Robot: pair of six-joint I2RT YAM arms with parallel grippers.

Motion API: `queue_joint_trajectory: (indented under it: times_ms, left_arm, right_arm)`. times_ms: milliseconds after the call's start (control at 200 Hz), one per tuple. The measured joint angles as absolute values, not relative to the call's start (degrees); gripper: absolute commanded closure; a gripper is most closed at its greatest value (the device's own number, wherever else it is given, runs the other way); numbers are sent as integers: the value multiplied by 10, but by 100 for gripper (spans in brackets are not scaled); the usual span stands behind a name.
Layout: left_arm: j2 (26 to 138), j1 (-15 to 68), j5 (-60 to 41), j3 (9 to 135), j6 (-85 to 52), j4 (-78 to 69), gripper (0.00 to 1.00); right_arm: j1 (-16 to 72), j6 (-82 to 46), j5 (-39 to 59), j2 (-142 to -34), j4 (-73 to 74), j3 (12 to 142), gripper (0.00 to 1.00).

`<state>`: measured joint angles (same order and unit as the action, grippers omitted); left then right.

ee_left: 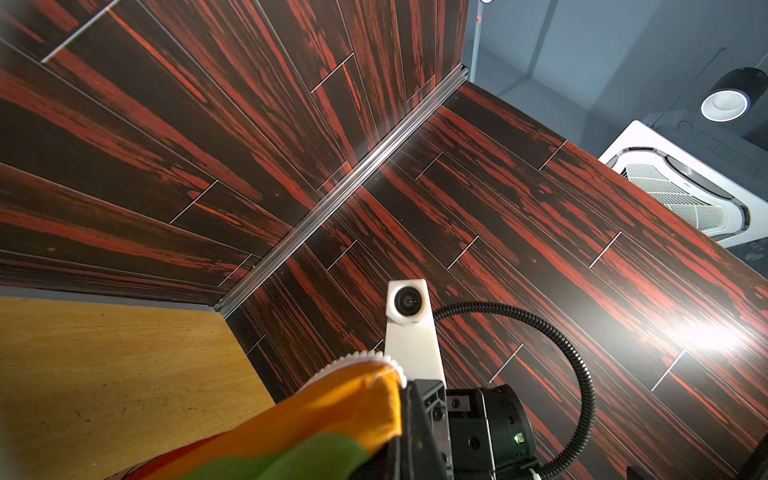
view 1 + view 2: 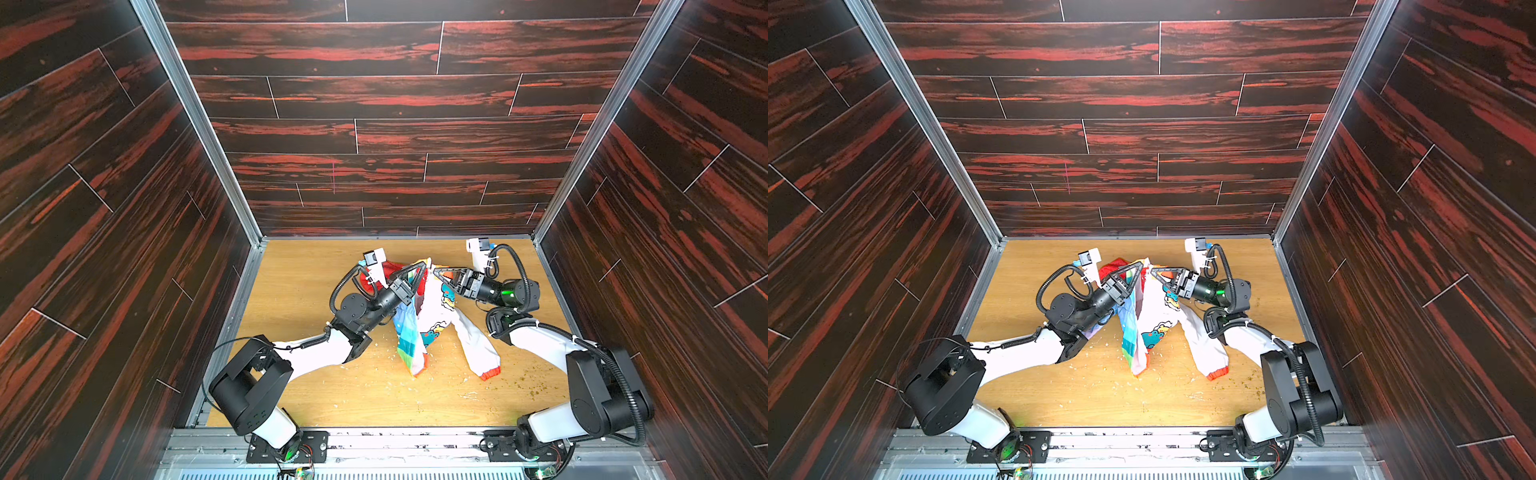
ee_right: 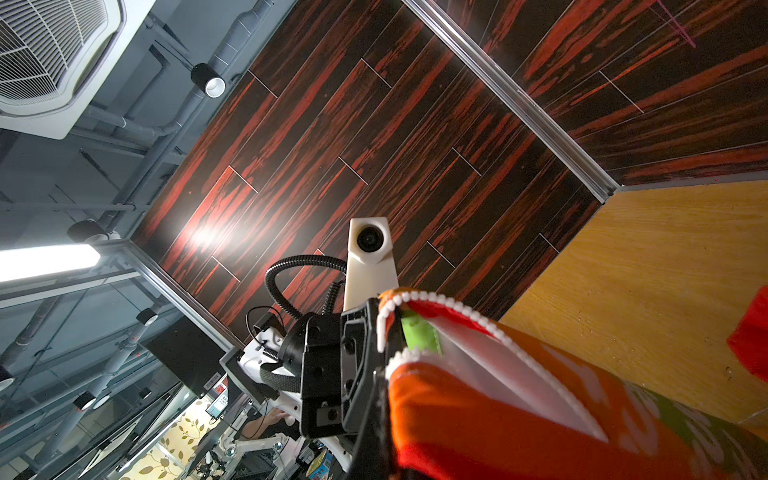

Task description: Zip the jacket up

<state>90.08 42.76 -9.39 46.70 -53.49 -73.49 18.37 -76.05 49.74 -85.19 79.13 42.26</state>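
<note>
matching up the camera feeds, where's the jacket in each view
In a top view: the jacket hangs mid-table, between the two arms.
In a top view: the jacket is likewise mid-table, between the arms.
Left wrist: close to the lens, an orange and green fold.
Right wrist: close to the lens, orange-red fabric.
Shared landmark: the light wood table, seen in all four.

Behind the jacket [image 2: 434, 309], bare table [image 2: 316, 257] lay open to the back wall [image 2: 374, 199]. The left arm [image 2: 320, 353] and right arm [image 2: 540, 343] crowded its sides; in front lay open table.
</note>
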Motion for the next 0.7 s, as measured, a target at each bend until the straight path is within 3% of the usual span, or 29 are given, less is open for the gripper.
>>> queue_joint_trajectory:
  times_ms: [701]
  left_arm:
    - [916, 428, -92, 462, -547, -755, 100]
  right_arm:
    - [187, -763, 483, -852, 789, 423, 100]
